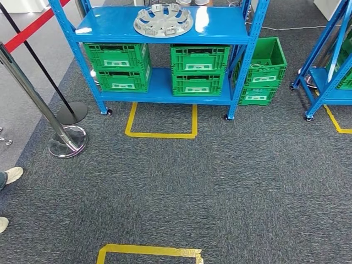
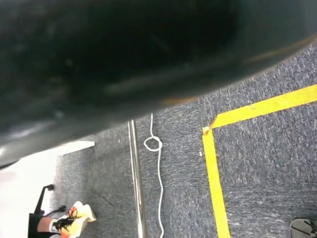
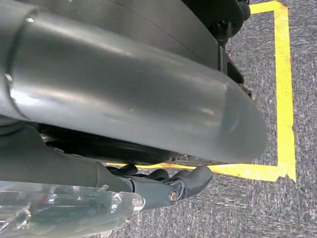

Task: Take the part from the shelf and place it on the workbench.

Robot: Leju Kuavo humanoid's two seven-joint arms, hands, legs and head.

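From the head view, the part (image 1: 163,20), a silver wheel-like disc, lies flat on the top board of the blue shelf (image 1: 116,25), well apart from the robot, probably staged there for an easy reach from the yellow floor box (image 1: 161,122) in front. The left wrist view looks down at carpet and a white cord (image 2: 159,168); that hand's fingers cannot be told. In the right wrist view the right hand (image 3: 164,186) hangs beside the body, fingers loosely together, holding nothing.

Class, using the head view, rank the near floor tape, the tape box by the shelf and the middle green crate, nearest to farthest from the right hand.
1. Near floor tape, by the right hand.
2. Tape box, on the carpet before the shelf.
3. Green crate, low on the shelf.
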